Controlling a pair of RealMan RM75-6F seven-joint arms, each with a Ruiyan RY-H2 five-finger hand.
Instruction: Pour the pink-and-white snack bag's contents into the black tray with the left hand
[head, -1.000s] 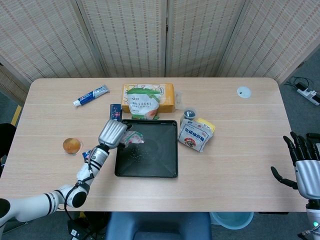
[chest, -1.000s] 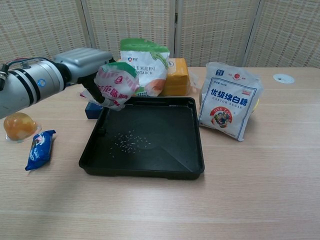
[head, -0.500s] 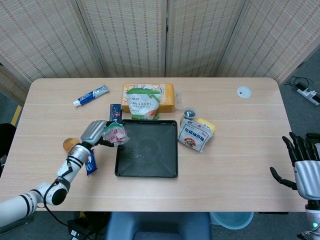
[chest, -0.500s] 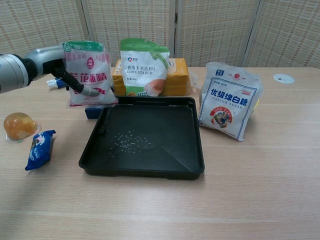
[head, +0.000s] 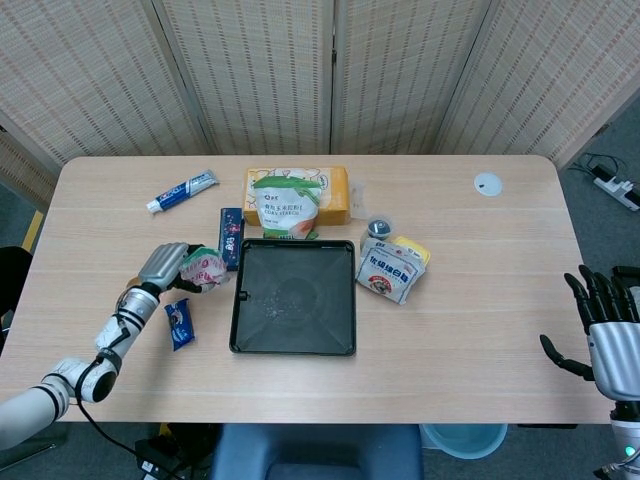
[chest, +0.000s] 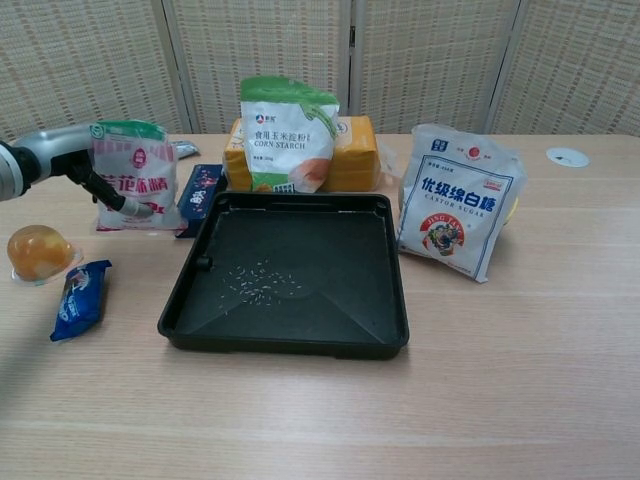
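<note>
The pink-and-white snack bag (chest: 135, 177) (head: 205, 268) is held upright just above the table, left of the black tray (chest: 372, 215) (head: 348, 300). My left hand (chest: 62, 160) (head: 164, 266) grips the bag from its left side. A scatter of small pale grains (chest: 258, 283) lies on the tray floor toward its left half. My right hand (head: 603, 330) hangs off the table's right edge with fingers spread, holding nothing; the chest view does not show it.
A corn starch bag (chest: 288, 133) and an orange box (chest: 355, 150) stand behind the tray; a white sugar bag (chest: 458, 200) leans at its right. Left of the tray lie a dark blue box (chest: 198, 189), a blue wrapper (chest: 80, 298) and a jelly cup (chest: 35, 252). A toothpaste tube (head: 181, 190) is at the back left.
My left hand carried the bag from above the tray's left edge leftward and down, turning it from tipped to upright beside the tray. The right hand stayed put.
</note>
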